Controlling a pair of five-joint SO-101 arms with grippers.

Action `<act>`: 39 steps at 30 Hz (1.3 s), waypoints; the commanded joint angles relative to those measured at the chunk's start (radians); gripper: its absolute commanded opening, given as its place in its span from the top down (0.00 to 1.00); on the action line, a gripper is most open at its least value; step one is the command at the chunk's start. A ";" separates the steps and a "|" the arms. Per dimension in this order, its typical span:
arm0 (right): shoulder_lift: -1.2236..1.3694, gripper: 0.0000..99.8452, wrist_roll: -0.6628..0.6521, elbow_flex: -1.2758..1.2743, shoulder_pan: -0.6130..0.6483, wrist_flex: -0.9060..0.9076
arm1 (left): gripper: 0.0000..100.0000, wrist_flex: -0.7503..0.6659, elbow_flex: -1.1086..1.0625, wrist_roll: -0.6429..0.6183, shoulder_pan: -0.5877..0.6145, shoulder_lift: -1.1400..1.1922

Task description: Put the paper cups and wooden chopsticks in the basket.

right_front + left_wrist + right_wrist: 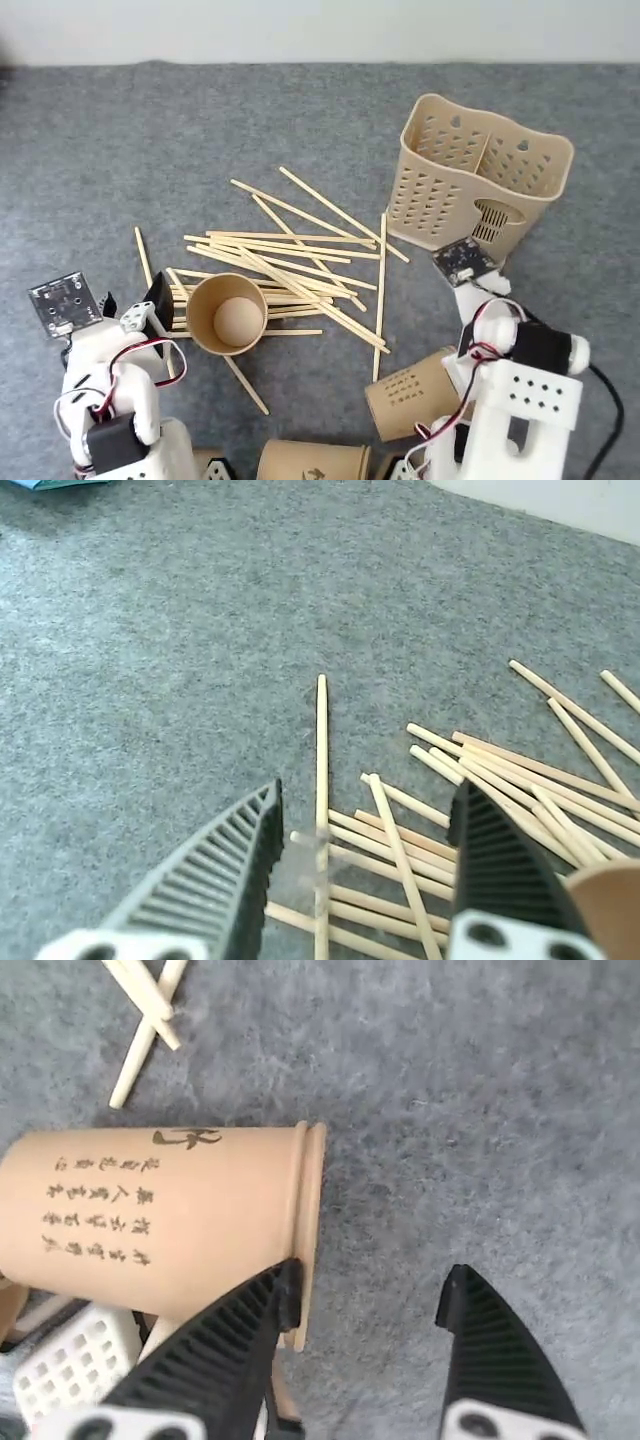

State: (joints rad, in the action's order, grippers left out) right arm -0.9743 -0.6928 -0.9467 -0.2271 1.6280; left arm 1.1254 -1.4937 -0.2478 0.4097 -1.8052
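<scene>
My left gripper (368,790) hangs open over a lone chopstick (321,740) on the grey mat (150,630), its long axis running straight away between my fingers. My right gripper (375,1272) is spread too. One finger seems to touch the rim of a paper cup (170,1220), which lies on its side with its mouth toward that gripper.

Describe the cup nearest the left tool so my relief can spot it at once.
Start at the perforated beige basket and follow the wooden chopsticks toward the left arm. At that end stands a paper cup. It is upright, mouth up; the cup by the right arm lies on its side.
</scene>
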 commanded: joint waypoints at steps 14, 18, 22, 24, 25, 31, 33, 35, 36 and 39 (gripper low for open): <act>0.013 0.99 -0.071 -0.083 0.165 -0.022 | 0.74 -0.026 0.002 -0.008 0.003 -0.015; 0.013 0.99 -0.071 -0.035 0.165 -0.022 | 0.74 -0.026 -0.001 -0.008 0.003 -0.015; 0.016 0.99 -0.068 0.043 0.165 -0.022 | 0.74 -0.026 -0.001 -0.008 0.003 -0.015; 0.021 0.99 -0.068 0.083 0.165 -0.022 | 0.74 -0.026 -0.001 -0.008 0.003 -0.015; 0.021 0.99 -0.068 0.103 0.165 -0.022 | 0.74 -0.026 -0.001 -0.008 0.003 -0.015; 0.021 0.99 -0.066 0.219 0.165 -0.022 | 0.74 -0.026 -0.001 -0.008 -0.005 -0.015; 0.013 0.99 -0.066 0.236 0.163 -0.022 | 0.74 -0.026 -0.002 -0.006 -0.023 -0.015; 0.013 0.99 -0.064 0.241 0.157 -0.001 | 0.74 -0.025 -0.004 -0.006 -0.031 -0.015; 0.013 0.99 -0.066 0.241 0.157 0.018 | 0.74 -0.025 -0.004 -0.006 -0.031 -0.015; 0.013 0.99 -0.071 0.241 0.156 0.079 | 0.74 -0.026 -0.012 -0.006 -0.032 -0.015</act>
State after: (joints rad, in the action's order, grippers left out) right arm -0.9528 -0.7541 -0.7595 -0.0644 1.6617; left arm 1.1254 -1.5044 -0.2478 0.3851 -1.8052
